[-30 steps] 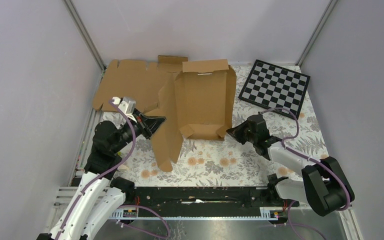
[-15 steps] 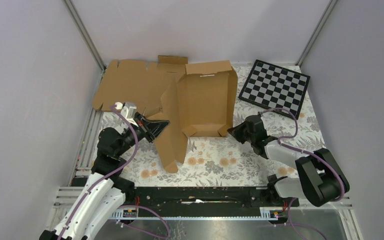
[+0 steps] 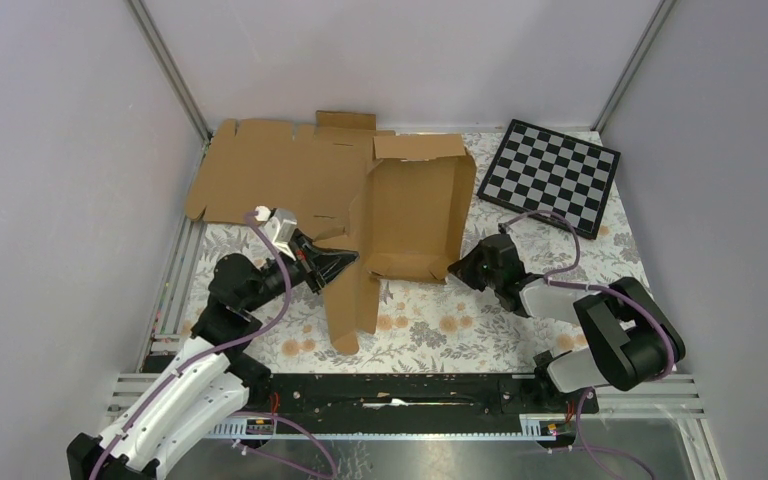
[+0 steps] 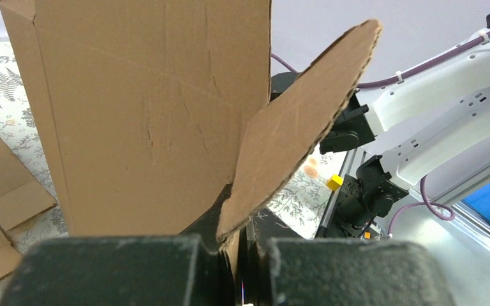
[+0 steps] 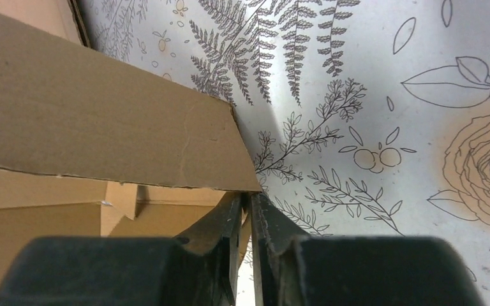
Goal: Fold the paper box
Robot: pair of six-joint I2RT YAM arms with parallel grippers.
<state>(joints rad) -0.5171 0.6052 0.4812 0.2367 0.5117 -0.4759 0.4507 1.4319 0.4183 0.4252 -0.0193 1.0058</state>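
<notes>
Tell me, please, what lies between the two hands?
The near end of the paper box, from left hand to right hand, in the top view.

The box (image 3: 415, 215) lies between the left gripper (image 3: 345, 262) and the right gripper (image 3: 457, 267). Beyond the left gripper lies a sheet (image 3: 270, 170); beyond the right gripper, a checkerboard (image 3: 550, 175).

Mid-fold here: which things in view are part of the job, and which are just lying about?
In the job: paper box, half-formed; left gripper, clamped on its side flap; right gripper, at its near right corner.
Lying about: flat cardboard sheet at the back left; checkerboard at the back right.
</notes>
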